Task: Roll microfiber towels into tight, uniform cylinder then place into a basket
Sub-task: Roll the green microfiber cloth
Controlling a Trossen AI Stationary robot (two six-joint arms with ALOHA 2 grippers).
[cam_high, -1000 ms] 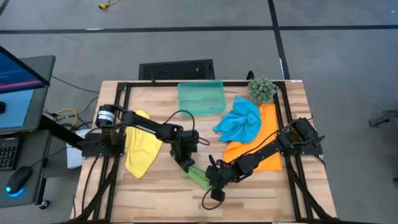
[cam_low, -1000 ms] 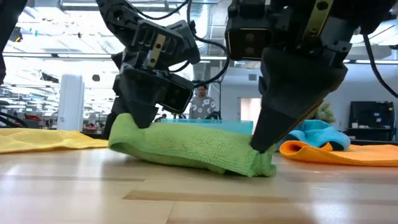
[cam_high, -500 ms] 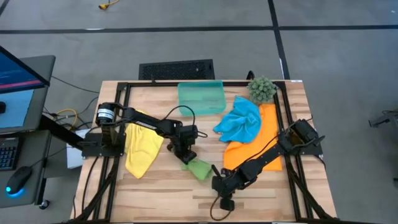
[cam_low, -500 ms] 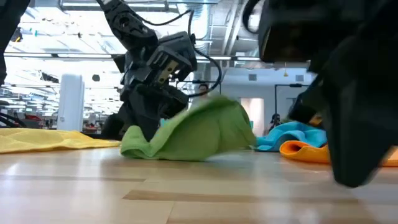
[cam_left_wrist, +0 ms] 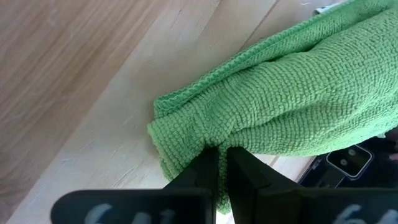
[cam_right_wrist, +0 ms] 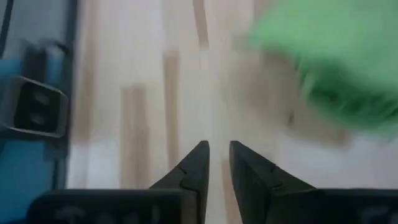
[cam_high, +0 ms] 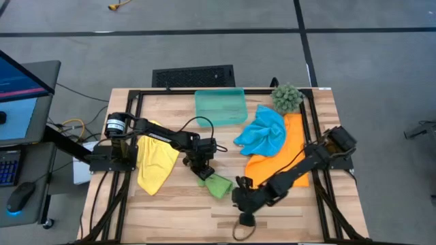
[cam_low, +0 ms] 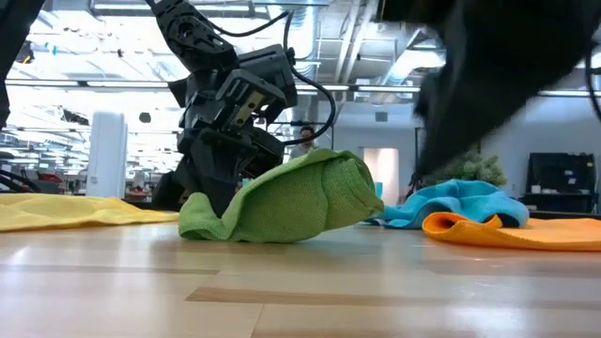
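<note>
Since the left end effector (cam_left_wrist: 219,163) is pinched tight on the loose green towel (cam_high: 216,185) and the right end effector (cam_right_wrist: 217,158) is off it with just a narrow gap, I'd re-tighten that roll before lifting it to the basket (cam_high: 220,107).

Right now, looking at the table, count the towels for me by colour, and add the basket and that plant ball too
Yellow towel: 1
Green towel: 1
Blue towel: 1
Orange towel: 1
Teal basket: 1
Plant ball: 1
Total: 6
</note>
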